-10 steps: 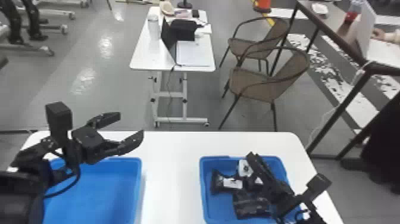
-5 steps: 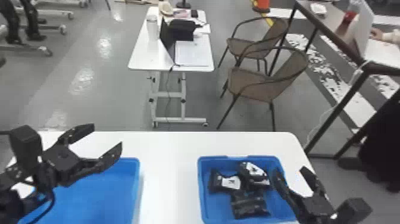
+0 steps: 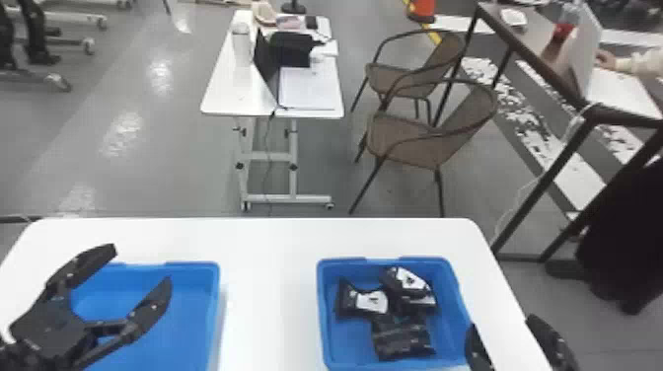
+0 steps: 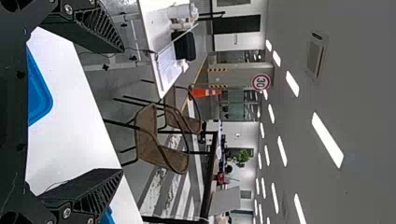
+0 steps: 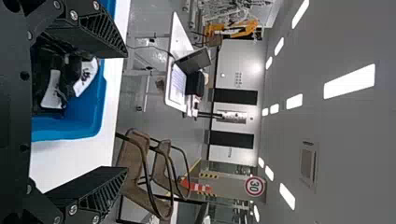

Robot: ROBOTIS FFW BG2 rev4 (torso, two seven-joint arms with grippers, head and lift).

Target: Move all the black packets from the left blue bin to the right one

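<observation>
In the head view, the left blue bin (image 3: 211,301) sits near the left edge of the white surface (image 3: 271,246). The left hand (image 3: 143,265) is above it, fingers spread wide and pointing toward the surface's far edge. The right blue bin (image 3: 325,340) stands nearer the right edge, holding black packets. One with a white label (image 3: 362,301) lies on the left, its long axis running roughly left to right. Another labelled packet (image 3: 405,282) slants from the bin's far side toward the near right, on further black-and-white wrapping; how many packets that makes, I cannot tell. A darker packet (image 3: 403,339) lies nearer, lengthwise left to right. By the surface's right edge, the right hand (image 3: 502,323) is wide apart.

The left wrist view has its two fingers far apart, with bare surface between.

In the right wrist view, the right blue bin holds packets with white labels facing up; the fingers stand widely parted.
</observation>
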